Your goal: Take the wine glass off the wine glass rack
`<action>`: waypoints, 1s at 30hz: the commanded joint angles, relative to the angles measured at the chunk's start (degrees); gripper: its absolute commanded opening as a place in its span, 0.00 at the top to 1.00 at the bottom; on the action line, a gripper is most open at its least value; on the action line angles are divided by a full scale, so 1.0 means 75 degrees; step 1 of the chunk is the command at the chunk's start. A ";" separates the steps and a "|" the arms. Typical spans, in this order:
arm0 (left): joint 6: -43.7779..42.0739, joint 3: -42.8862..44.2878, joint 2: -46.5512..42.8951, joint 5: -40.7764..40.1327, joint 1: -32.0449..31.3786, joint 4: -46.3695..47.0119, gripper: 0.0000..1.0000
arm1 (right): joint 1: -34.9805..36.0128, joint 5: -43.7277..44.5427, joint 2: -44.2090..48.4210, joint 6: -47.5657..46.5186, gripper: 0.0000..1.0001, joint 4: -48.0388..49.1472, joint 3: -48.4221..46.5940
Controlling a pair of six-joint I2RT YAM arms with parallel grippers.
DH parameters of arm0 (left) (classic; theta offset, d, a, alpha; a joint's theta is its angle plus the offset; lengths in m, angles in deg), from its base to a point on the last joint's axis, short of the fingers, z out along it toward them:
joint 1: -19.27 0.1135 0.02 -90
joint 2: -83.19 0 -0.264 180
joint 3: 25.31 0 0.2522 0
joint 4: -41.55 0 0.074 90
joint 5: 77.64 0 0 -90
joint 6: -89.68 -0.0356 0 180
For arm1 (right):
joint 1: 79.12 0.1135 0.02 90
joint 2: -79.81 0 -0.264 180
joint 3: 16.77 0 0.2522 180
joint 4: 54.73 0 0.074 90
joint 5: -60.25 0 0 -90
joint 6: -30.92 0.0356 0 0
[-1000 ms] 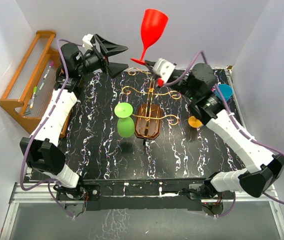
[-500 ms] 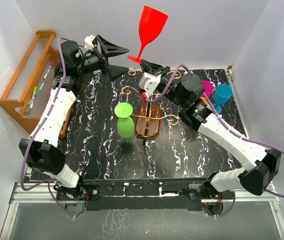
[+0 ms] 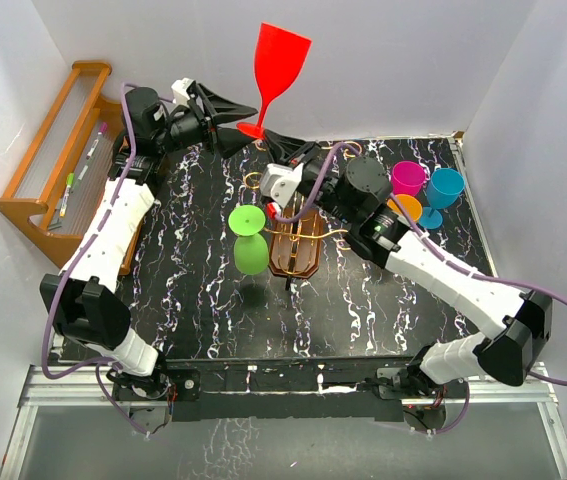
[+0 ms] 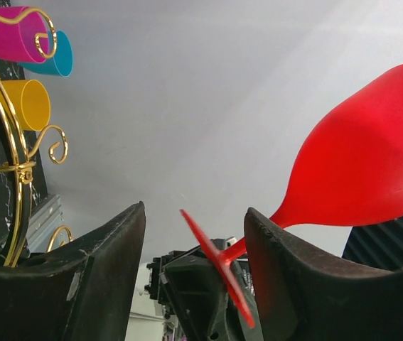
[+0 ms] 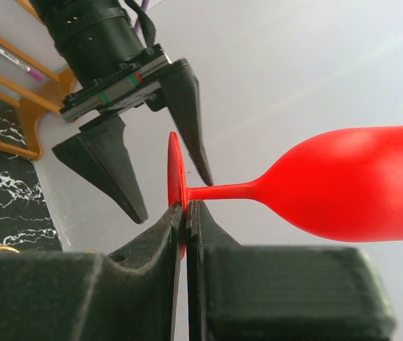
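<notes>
A red wine glass [image 3: 281, 58] is held high in the air near the back wall, well off the wine glass rack [image 3: 296, 248] with its dark oval base and gold wire arms. My right gripper [image 3: 266, 135] is shut on the glass's foot, which shows in the right wrist view [image 5: 175, 170] pinched at my right gripper [image 5: 185, 204]. My left gripper [image 3: 246, 122] is open, its jaws either side of that foot [image 4: 215, 266] without touching. A green wine glass [image 3: 249, 240] sits upside down at the rack's left side.
Magenta [image 3: 407, 178], blue [image 3: 445, 186] and orange [image 3: 404, 208] cups stand at the right rear of the black marbled table [image 3: 203, 300]. An orange-brown slatted shelf [image 3: 58, 150] with pens lies at the far left. White walls enclose the sides and back.
My right arm has carried the red glass to the left, bringing its foot between the open left jaws. The left gripper has stayed almost in place.
</notes>
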 commanded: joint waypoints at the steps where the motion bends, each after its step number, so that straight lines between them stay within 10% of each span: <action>1: 0.0370 -0.0031 -0.0401 0.0261 0.0021 0.0537 0.45 | 0.0191 0.0197 -0.0171 -0.0202 0.92 0.0619 0.0029; 7: 0.0452 -0.0088 -0.0438 0.0301 0.0020 0.0642 0.49 | 0.0293 0.0548 -0.0229 -0.0534 0.92 0.0778 0.0260; 17: 0.0682 -0.0451 -0.0443 0.0454 0.0015 0.1148 0.98 | 0.0353 0.0873 -0.0220 -0.0636 0.92 0.0847 0.0494; 23: 0.0407 -0.0511 -0.0419 0.0244 0.0019 0.1188 1.00 | 0.0380 0.1447 0.0138 -0.0270 0.91 0.0887 0.0943; 30: -0.0904 0.0329 -0.0243 -0.0510 0.0015 0.0014 1.00 | 0.0382 0.2342 0.1318 0.0623 0.59 0.0342 0.1686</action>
